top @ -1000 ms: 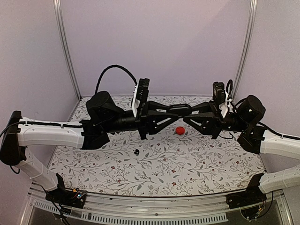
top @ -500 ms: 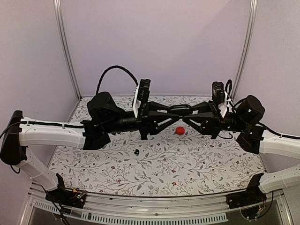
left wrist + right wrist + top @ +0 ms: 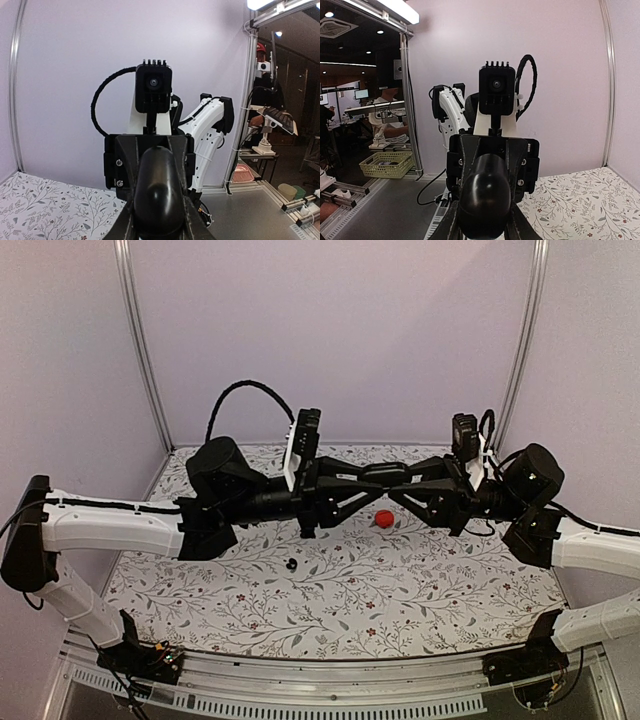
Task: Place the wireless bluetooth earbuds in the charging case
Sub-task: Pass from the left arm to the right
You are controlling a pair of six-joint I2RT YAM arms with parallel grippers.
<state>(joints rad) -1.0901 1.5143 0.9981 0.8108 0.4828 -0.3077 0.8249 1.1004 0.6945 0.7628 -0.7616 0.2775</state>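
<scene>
The glossy black oval charging case (image 3: 388,473) hangs in mid-air above the table's middle, gripped from one end. My left gripper (image 3: 372,478) is shut on its left end and my right gripper (image 3: 412,480) is part open around its right end. In the left wrist view the charging case (image 3: 159,192) fills the space between my fingers, with the other gripper facing it. The right wrist view shows the charging case (image 3: 485,200) the same way. One tiny black earbud (image 3: 291,564) lies on the table in front of the left arm, away from both grippers.
A red ball lies on the floral table cover (image 3: 400,590) below the joined grippers. Purple walls and metal posts close in the back and sides. Both forearms stretch across the table's middle.
The right wrist has not moved; the left gripper still holds the case in the same spot.
</scene>
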